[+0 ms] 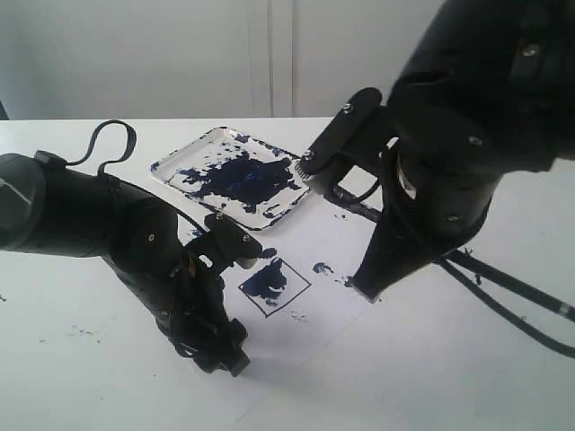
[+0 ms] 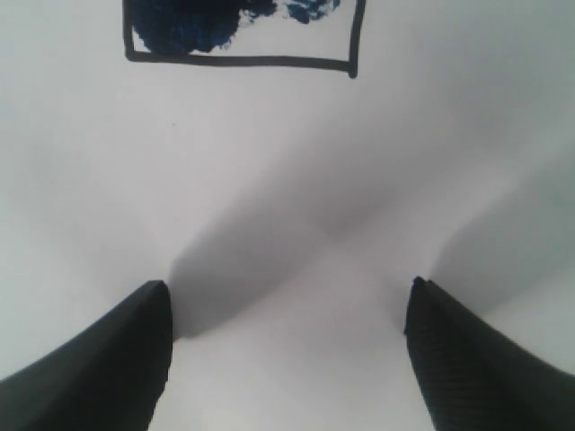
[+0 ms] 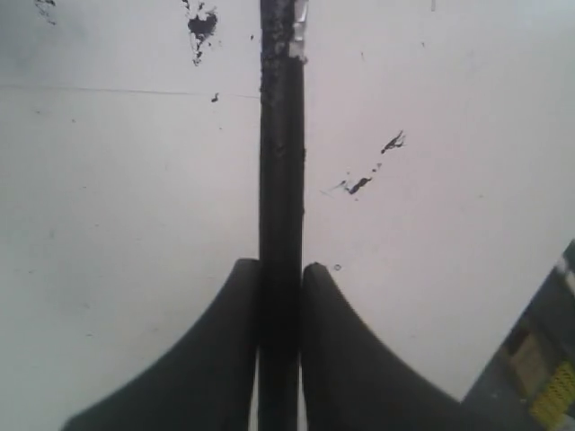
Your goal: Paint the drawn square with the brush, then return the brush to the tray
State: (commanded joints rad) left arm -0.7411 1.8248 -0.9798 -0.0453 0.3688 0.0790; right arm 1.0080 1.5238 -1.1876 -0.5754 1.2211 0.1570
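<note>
Left gripper (image 2: 287, 287): jaws spread wide, nothing between them. Only bare white paper (image 1: 328, 310) and my own shadow lie under and between the tips.

The drawn square (image 1: 274, 285) is straight ahead of the left tips. Its near edge and both near corners show in the left wrist view. A dark blue blotch fills part of the inside; the strip along the near edge and the part by the right corner are white. The paper between the tips and that near edge is open.

Right gripper (image 3: 281, 265): jaws pressed onto the brush (image 3: 281, 180), pinching its black shaft crosswise between the pads. The shaft runs on well past the tips, and the pale band sits far out at the frame edge.
- The paper's edge crosses beyond the right tips as a thin line.
- Small paint splatters (image 3: 368, 180) lie off to either side of the shaft, not touching it.
- White surface is open on both sides of the jaws.

In the exterior view the right tips are raised, at the paper's edge. The square lies between my two grippers, apart from both. The tray (image 1: 184, 148), smeared dark blue, is beyond the square, well away from the left jaws and nearer the right wrist. The table (image 1: 449, 377) on the outer side of the right jaws is open.
</note>
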